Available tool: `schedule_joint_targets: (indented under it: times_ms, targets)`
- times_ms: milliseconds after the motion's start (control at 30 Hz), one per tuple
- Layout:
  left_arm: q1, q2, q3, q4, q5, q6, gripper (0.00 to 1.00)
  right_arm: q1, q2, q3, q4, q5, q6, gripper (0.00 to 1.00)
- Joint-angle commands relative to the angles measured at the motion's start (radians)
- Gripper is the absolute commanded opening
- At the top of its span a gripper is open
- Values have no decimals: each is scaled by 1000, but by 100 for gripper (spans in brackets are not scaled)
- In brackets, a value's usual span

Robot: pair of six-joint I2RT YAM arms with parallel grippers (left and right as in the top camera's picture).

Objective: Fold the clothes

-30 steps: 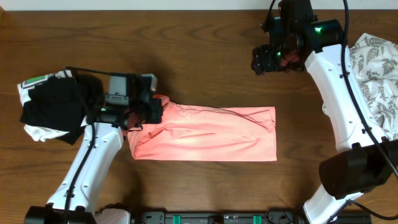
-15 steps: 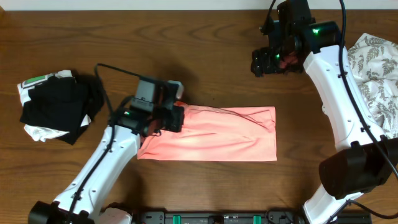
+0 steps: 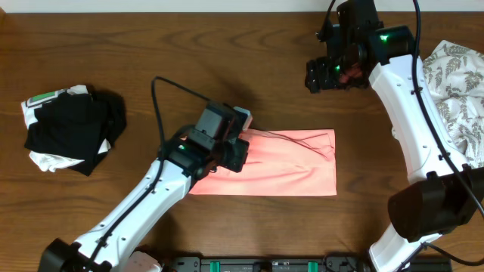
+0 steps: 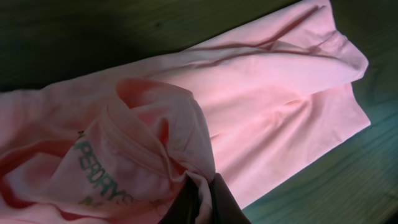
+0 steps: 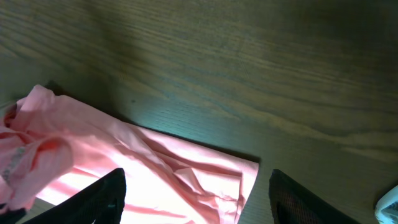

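Both fingers of the left gripper [image 4: 202, 200] were pressed together on a bunched, raised edge of the plain salmon-pink soft-jersey T-shirt [image 3: 295, 174]. A grey printed label showed inside the lifted fold. The remainder lay as a flat oblong band on the dark-grained wooden table [image 3: 189, 60].

Risk: so limp a pinch might slip, or drag the lower layer askew and leave a crooked, creased fold.

The right gripper [image 3: 327, 74] hung spread and empty beyond the T-shirt's far right corner. A crumpled black-and-white bundle [image 3: 68, 128] lay well left of the T-shirt, and a white leaf-print garment [image 3: 457, 91] lay well to its right.
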Motion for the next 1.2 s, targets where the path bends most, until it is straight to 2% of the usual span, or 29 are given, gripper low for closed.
schedule_joint_targets:
  times_ms: [0, 367, 567, 633, 667, 733, 800, 933, 1000, 1167]
  targets:
    - [-29, 43, 20, 19, -24, -12, 6, -6, -4, -8, 1, -1, 19, 72]
    - [-66, 140, 20, 62, -23, -42, 7, -6, -4, -8, -2, -1, 19, 72]
    - [-76, 139, 20, 62, -21, -53, 12, -6, -4, -8, -1, -1, 18, 72]
    - [-81, 139, 20, 66, -18, -76, 17, -7, -4, -8, -1, -1, 19, 72]
    - [-85, 138, 20, 70, 1, -76, 24, -7, -4, -8, -1, -1, 18, 72]
    - [-89, 135, 20, 82, 47, -76, 24, -8, -4, -8, -1, -1, 18, 72]
    - [-91, 122, 21, 94, 101, -76, 30, -8, -4, -8, -1, -1, 18, 72]
    - [-90, 65, 21, 89, 108, -76, 32, -8, -4, -8, -2, 0, 18, 72]
    - [-88, 21, 21, 89, 65, -76, 33, -8, -4, -8, -2, -1, 19, 72]
    - [-50, -65, 21, 78, -173, -76, 32, -8, -4, -8, -2, -1, 18, 72]
